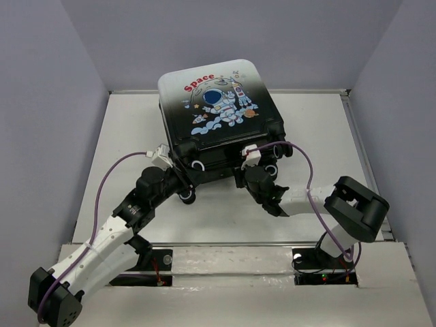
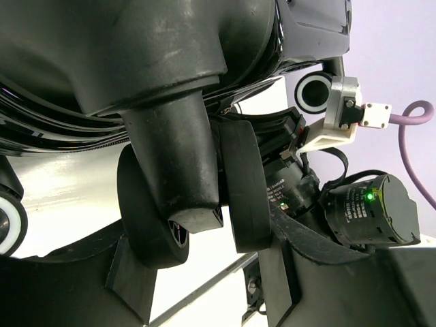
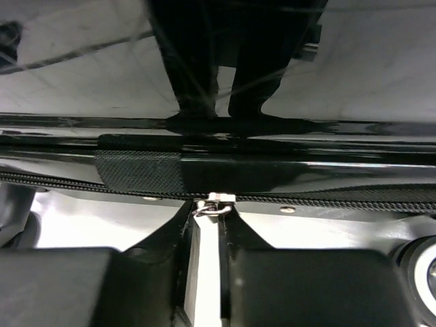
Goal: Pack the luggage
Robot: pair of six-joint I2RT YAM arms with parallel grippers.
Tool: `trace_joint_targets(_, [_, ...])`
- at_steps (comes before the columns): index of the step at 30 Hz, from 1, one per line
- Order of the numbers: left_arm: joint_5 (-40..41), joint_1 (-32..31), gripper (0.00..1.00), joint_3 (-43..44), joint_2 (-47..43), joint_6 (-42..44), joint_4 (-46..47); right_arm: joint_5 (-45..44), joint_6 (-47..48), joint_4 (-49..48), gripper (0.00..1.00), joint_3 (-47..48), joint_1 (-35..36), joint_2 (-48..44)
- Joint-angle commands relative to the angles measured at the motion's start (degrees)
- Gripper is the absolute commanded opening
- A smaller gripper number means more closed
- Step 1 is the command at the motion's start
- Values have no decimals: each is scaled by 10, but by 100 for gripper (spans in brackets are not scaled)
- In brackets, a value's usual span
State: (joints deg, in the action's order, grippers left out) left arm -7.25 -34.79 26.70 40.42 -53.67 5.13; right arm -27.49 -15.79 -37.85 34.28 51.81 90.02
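Right hand [image 3: 210,225] pinching the zipper pull [image 3: 214,204], left hand [image 2: 201,262] clamped on a wheel [image 2: 153,211] — best drawn steadily along the luggage [image 1: 211,102] seam.

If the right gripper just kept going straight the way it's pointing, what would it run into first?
The zipper pull, which sits right at the tips of the right gripper, apparently touching them. Directly behind it is the zippered black side of the suitcase, so there is hardly any free travel.
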Motion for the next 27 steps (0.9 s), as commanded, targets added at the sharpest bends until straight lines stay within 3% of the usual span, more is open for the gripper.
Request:
trace_joint_targets(1, [-83, -16, 6, 27, -30, 44, 211, -3, 22, -106, 7, 41, -4, -1])
trace_joint_targets(5, [-95, -16, 6, 40, -11, 42, 222, 47, -13, -134, 7, 27, 15, -2])
trace_joint_targets(13, [-165, -22, 6, 132, 54, -6, 292, 137, -61, -233, 7, 157, 208, 129])
trace_joint_targets(19, [-181, -26, 6, 153, 48, -71, 343, 168, -84, -370, 7, 139, 213, 147])
trace_joint_targets(23, [-176, -38, 6, 144, 51, -125, 419, 225, -145, -469, 7, 199, 213, 225])
trace_joint_targets(27, [-132, -88, 6, 135, 45, -134, 467, 210, -243, -596, 7, 293, 213, 317])
